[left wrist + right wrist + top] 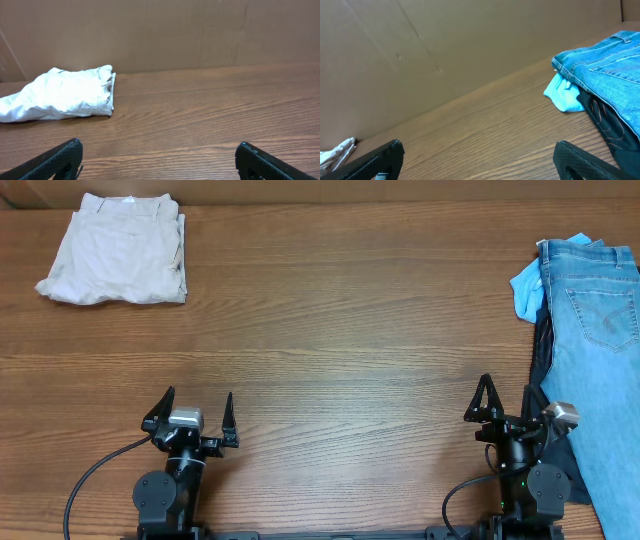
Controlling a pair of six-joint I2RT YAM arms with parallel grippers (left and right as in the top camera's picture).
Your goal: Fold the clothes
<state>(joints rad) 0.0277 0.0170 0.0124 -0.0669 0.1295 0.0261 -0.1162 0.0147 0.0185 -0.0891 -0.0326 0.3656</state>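
You find the clothes [115, 250] at the far left corner of the table [350, 330], a pale beige garment lying in a compact, roughly square bundle with its seamed edge along the right side. From the left wrist camera it shows as a low, wrinkled mound [60, 94] close to the brown cardboard wall [175, 30]; the right wrist camera catches only a sliver of it [337, 151] at the lower left edge.

Nothing touches it. Your left gripper [198, 405] sits at the near edge, well apart from the garment, with its fingers spread wide and nothing between them [159, 145]. Your right gripper [506, 395] rests at the near right, its fingers likewise parted and empty [479, 145].

Just beside your right gripper, along the right edge of the table, lie the blue jeans [600, 330], with a dark cloth [545, 370] showing from under their left side. A small light-blue cloth [526, 288] pokes out at the far end of that pile, touching the jeans.
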